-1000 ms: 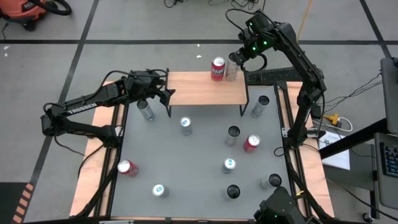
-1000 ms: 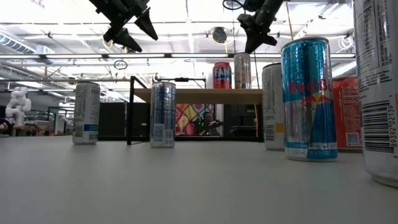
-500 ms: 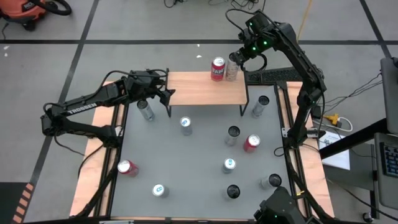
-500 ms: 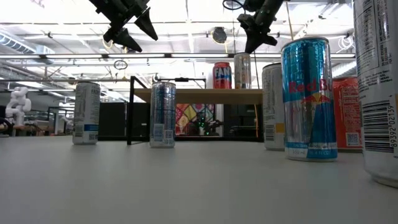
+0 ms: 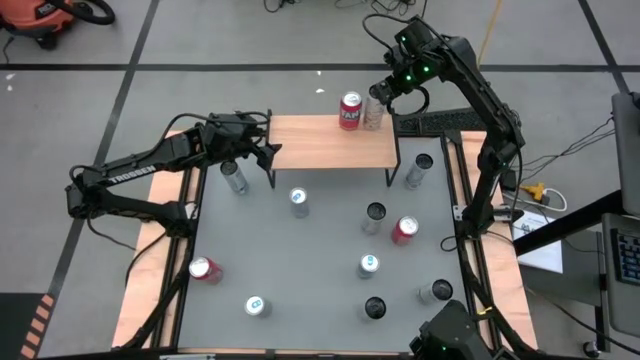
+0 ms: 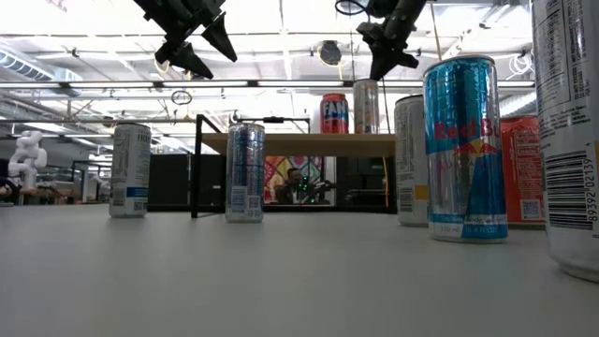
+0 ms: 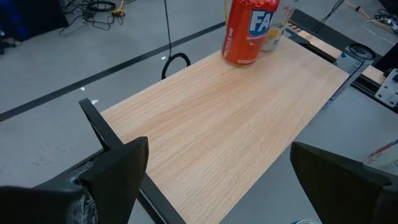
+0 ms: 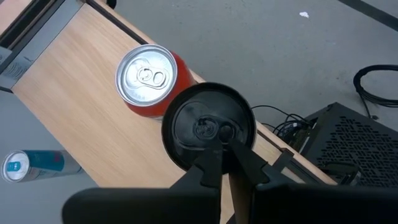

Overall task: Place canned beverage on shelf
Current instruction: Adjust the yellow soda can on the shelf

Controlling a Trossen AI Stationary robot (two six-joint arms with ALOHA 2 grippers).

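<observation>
Two cans on the shelf, at its far right corner: red can and, touching it on the right, pale can. Right gripper poised just above the pale can, fingers pressed together, holding nothing. Left gripper above the shelf's left end, fingers spread wide, empty. Other cans scattered over the grey bench in front of the shelf, one silver can just off its front-left leg.
</observation>
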